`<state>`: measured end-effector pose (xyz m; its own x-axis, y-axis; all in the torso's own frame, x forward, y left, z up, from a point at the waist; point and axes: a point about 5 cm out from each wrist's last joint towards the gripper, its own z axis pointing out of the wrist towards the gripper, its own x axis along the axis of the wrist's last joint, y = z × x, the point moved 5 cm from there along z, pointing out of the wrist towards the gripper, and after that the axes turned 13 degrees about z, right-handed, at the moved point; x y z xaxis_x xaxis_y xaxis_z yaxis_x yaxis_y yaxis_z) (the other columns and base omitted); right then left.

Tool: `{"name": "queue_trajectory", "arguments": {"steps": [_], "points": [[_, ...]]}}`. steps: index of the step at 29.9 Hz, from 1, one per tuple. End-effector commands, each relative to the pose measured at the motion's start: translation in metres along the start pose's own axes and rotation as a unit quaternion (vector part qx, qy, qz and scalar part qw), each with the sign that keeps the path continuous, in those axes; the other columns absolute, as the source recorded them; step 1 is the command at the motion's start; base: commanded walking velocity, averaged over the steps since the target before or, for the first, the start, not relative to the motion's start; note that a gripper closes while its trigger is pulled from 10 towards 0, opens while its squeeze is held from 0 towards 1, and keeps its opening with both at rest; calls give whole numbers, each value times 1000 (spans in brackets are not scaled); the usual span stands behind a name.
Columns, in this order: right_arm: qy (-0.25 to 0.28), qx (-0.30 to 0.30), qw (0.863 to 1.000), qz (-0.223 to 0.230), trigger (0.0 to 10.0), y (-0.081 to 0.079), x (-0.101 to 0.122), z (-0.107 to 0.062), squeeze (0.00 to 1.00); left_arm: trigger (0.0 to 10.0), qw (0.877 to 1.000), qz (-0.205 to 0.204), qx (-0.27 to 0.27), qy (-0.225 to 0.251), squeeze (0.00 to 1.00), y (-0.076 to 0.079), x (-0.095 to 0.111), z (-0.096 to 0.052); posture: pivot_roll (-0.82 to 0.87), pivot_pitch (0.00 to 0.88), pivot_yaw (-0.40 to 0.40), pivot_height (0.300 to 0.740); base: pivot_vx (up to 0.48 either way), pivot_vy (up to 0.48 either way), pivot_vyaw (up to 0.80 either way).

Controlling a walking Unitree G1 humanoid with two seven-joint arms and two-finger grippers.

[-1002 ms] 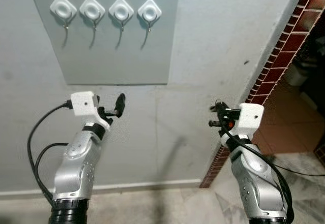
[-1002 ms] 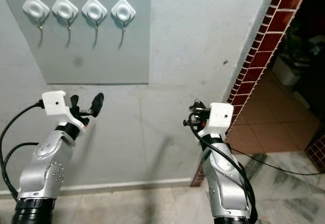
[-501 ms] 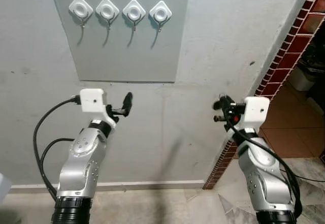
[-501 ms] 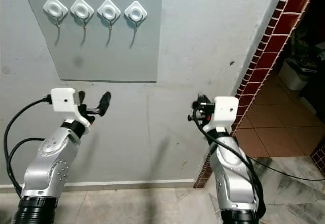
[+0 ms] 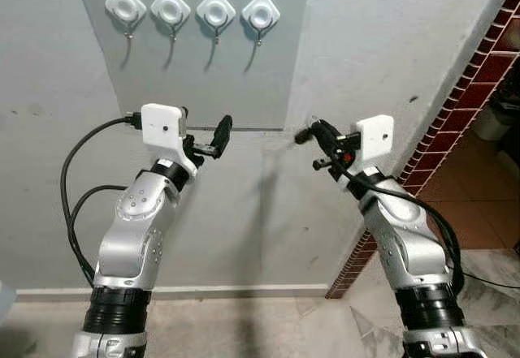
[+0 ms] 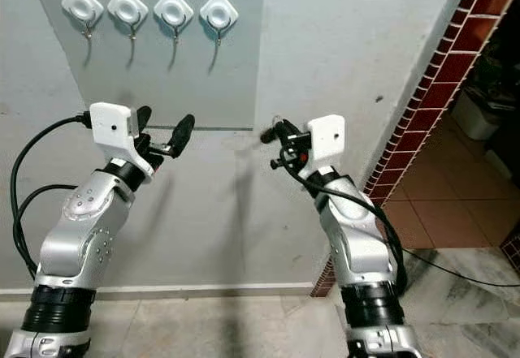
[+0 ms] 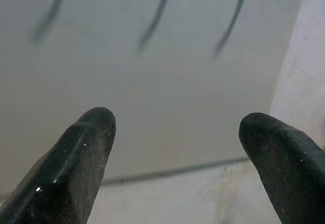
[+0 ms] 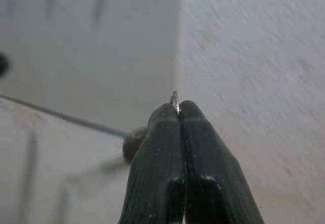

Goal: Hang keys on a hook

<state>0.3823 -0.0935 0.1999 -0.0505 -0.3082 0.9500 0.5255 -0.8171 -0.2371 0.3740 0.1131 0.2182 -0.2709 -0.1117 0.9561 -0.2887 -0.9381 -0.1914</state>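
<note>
Four white diamond-shaped hooks (image 5: 216,9) sit in a row near the top of a grey panel (image 5: 195,82) on the wall, each with a small metal prong. My left gripper (image 5: 207,140) is open and empty, held just below the panel's lower edge; its black fingers (image 7: 86,153) stand wide apart. My right gripper (image 5: 307,135) is at about the same height, just right of the panel's lower right corner. It is shut on a thin metal key ring (image 8: 174,99) that pokes out between the fingertips. The keys themselves are hidden.
A pale plastered wall (image 5: 366,41) surrounds the panel. At the right stands a red brick edge (image 5: 479,58), with an opening onto a tiled floor (image 5: 479,228) beyond. A skirting line (image 5: 244,291) runs along the marble floor below.
Both arms have risen toward the panel. The right gripper has swung up and left, close to the panel's lower right corner. The camera has shifted too.
</note>
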Motion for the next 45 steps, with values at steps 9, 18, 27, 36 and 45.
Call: {"name": "queue_trajectory", "arguments": {"steps": [9,18,27,36,45], "points": [[38,141,989,30,10000,-54,24,26,0,10000,999,2,-35,39,0,21,21,17,-10,0,-36,740,0,0,0],[75,163,983,45,10000,-65,43,35,0,10000,998,5,-44,48,0,24,23,18,-6,0,-38,740,0,0,0],[104,156,981,52,10000,-64,58,42,0,10000,998,1,-41,53,0,20,26,16,-1,0,-39,740,0,0,0],[114,151,980,55,10000,-63,64,48,0,10000,998,-3,-38,55,0,19,27,16,2,0,-41,740,0,0,0],[119,140,981,66,10000,-59,66,56,0,10000,998,-3,-39,55,0,19,28,15,6,0,-40,740,0,0,0]]}}
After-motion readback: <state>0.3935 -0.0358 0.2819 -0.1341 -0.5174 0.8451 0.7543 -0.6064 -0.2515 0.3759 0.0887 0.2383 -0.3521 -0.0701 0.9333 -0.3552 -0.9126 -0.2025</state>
